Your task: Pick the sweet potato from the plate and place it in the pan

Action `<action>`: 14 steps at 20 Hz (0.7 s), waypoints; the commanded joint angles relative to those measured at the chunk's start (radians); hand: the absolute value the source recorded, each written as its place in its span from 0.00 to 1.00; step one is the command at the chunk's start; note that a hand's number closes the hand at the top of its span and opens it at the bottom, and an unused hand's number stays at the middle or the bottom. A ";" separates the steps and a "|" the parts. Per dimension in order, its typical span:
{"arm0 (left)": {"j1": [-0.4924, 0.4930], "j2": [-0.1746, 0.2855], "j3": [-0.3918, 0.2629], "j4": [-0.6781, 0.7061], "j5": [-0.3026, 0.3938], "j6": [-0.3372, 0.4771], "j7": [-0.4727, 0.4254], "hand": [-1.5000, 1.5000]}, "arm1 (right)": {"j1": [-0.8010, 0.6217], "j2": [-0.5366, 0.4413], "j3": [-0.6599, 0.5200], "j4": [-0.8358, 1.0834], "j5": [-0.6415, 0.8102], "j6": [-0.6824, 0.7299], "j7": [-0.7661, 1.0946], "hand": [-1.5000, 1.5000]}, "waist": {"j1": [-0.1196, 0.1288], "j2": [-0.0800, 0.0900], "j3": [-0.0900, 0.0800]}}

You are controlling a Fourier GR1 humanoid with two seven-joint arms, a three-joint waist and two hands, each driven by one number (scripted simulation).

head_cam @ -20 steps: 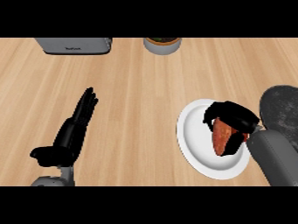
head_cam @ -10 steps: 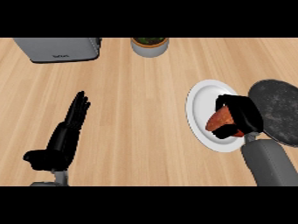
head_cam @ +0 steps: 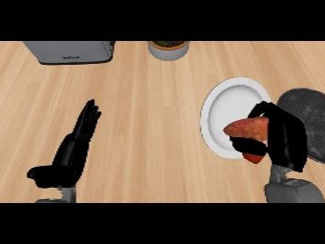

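My right hand [head_cam: 286, 138] is curled round the orange-red sweet potato [head_cam: 248, 129], which sits over the right edge of the white plate [head_cam: 228, 107]. The dark round pan [head_cam: 321, 125] lies just right of the plate, partly behind this hand. The hand's fingers hide the far side of the sweet potato. Whether it is lifted off the plate I cannot tell. My left hand [head_cam: 72, 152] rests at the lower left with straight fingers pointing up, holding nothing.
A grey toaster [head_cam: 69, 51] stands at the counter's back left. A grey pot with a plant [head_cam: 168, 48] stands at the back middle. Bare wooden counter stretches between my two hands.
My right hand has carried the sweet potato from the plate's middle toward its right edge, nearer the pan. The view has shifted, so the toaster, plant pot and pan sit a little further left. The left hand stays resting.
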 commanded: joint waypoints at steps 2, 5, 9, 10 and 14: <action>-0.017 -0.024 -0.044 0.012 -0.037 0.007 0.002 0.50 | 0.096 0.025 -0.042 -0.258 -0.014 0.052 0.150 1.00 | 0.031 0.012 0.002; -0.070 -0.031 -0.003 0.071 -0.011 -0.005 -0.026 0.50 | 0.104 -0.001 -0.140 -0.161 -0.112 -0.053 0.037 1.00 | 0.042 0.016 0.003; 0.000 -0.022 -0.033 -0.011 -0.024 -0.013 -0.012 0.50 | 0.072 -0.118 -0.314 0.039 -0.220 -0.151 -0.129 1.00 | 0.048 0.017 0.004; -0.056 0.029 0.045 0.049 0.032 -0.071 -0.023 0.50 | -0.002 -0.088 -0.284 0.094 -0.134 -0.192 -0.080 1.00 | 0.051 0.019 0.003; -0.094 -0.024 0.008 0.035 0.005 -0.022 0.035 0.50 | 0.015 -0.190 -0.377 0.201 -0.125 -0.287 -0.186 1.00 | 0.048 0.019 0.004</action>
